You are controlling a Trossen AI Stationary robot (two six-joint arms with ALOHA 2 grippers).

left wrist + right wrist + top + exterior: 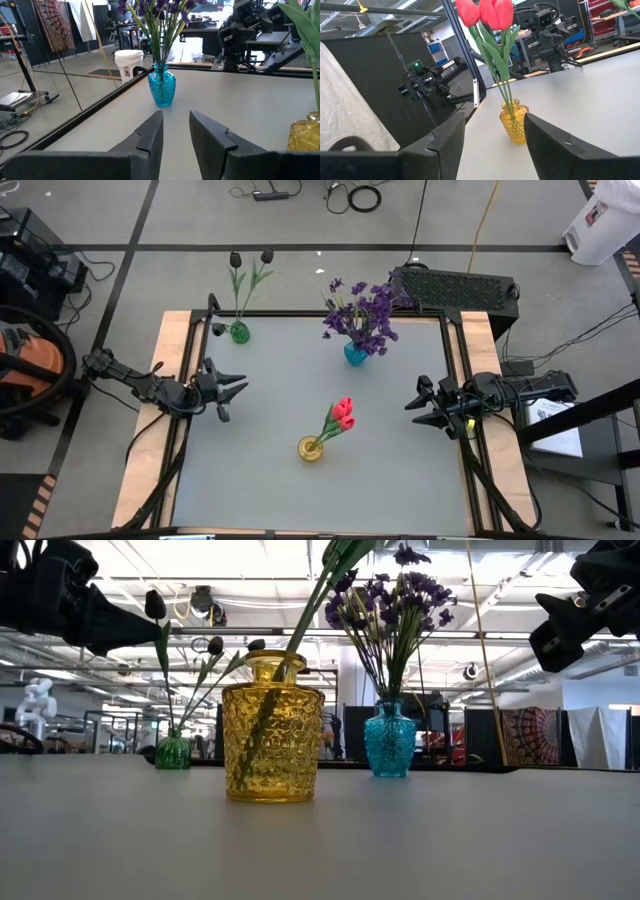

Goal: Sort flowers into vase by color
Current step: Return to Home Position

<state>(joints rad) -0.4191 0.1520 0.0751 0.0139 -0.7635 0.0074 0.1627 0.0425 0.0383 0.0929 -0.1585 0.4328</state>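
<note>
Red-pink tulips (342, 414) stand in a yellow glass vase (310, 448) near the table's middle front; the vase also shows in the low view (272, 730) and the right wrist view (514, 122). Purple flowers (362, 312) stand in a blue vase (356, 354) at the far middle. Near-black tulips (250, 258) stand in a green vase (239, 332) at the far left. My left gripper (238, 388) is open and empty at the table's left. My right gripper (412, 408) is open and empty at the right.
A black keyboard-like box (455, 285) lies just beyond the table's far right corner. Wooden side rails (150, 420) run along the left and right edges. Bare grey tabletop lies between the vases and the grippers.
</note>
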